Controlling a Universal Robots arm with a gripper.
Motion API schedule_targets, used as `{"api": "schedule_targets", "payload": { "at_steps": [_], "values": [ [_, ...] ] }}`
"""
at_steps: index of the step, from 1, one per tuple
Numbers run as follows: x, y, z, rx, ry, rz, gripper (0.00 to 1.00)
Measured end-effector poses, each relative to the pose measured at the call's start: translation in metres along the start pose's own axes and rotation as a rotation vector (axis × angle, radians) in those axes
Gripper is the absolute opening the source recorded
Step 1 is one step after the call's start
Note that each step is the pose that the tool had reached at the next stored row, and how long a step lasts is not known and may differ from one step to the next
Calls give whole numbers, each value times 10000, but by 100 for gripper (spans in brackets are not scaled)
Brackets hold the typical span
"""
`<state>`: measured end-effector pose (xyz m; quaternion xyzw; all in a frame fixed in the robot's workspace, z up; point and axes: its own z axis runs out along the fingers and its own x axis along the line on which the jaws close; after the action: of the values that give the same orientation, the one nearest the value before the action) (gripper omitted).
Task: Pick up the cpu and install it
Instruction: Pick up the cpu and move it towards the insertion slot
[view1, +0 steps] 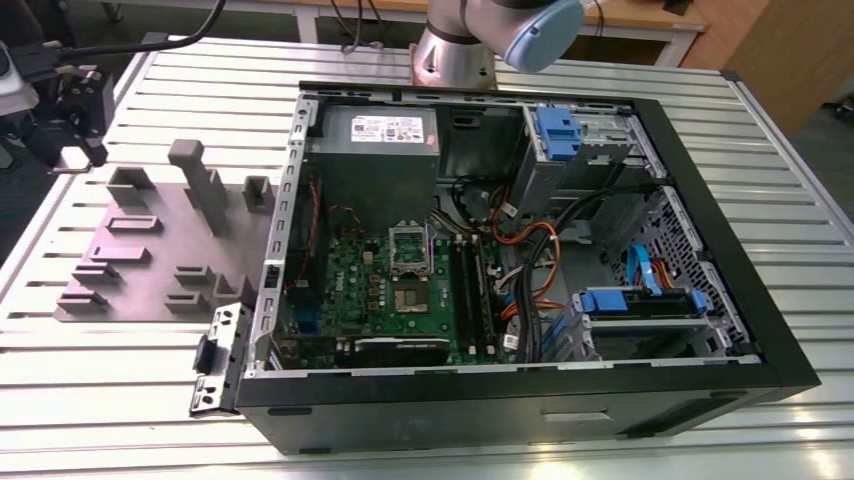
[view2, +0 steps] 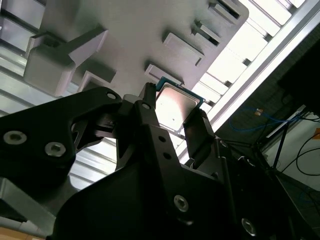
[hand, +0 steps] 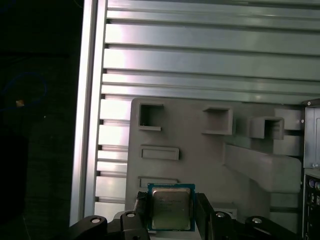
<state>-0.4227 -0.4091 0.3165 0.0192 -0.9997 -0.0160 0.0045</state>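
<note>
Over the gray moulded fixture tray (hand: 200, 160) beside the open computer case (view1: 534, 410), the gripper (hand: 171, 216) pinches the cpu (hand: 171, 207) by two opposite edges. In both wrist views its black fingers (view2: 197, 130) are drawn in narrow against the chip's sides. The chip has cleared the tray. The pickup looks best served by a light, even squeeze that keeps the chip level and its underside untouched. The cpu is a flat square with a dull-shining metal lid and a blue-green rim. The tray is matte plastic with boxy pockets and posts, resting on a ribbed aluminium table (view1: 107, 400).
</note>
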Motion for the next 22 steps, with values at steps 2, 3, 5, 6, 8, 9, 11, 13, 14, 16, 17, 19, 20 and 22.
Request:
{"api": "schedule_targets", "payload": {
  "at_steps": [2,3,5,6,8,9,11,13,14,16,17,19,20,22],
  "values": [
    [-7,0,-6,12,2,0,47],
    [-9,-1,-13,14,3,0,47],
    [-11,0,-33,14,0,0,47],
    [-11,1,-48,17,1,0,47],
    [-11,2,-80,21,1,0,47],
    [-11,2,-98,22,1,1,47],
    [-12,3,-129,25,1,1,47],
    [-12,4,-160,25,1,2,47],
    [-13,5,-176,26,1,2,47],
    [-15,6,-206,26,1,3,47],
    [-15,6,-217,26,1,3,47],
    [-17,7,-241,26,1,4,47],
    [-18,7,-251,26,0,5,47],
    [-19,8,-272,26,1,6,47]
  ]
}}
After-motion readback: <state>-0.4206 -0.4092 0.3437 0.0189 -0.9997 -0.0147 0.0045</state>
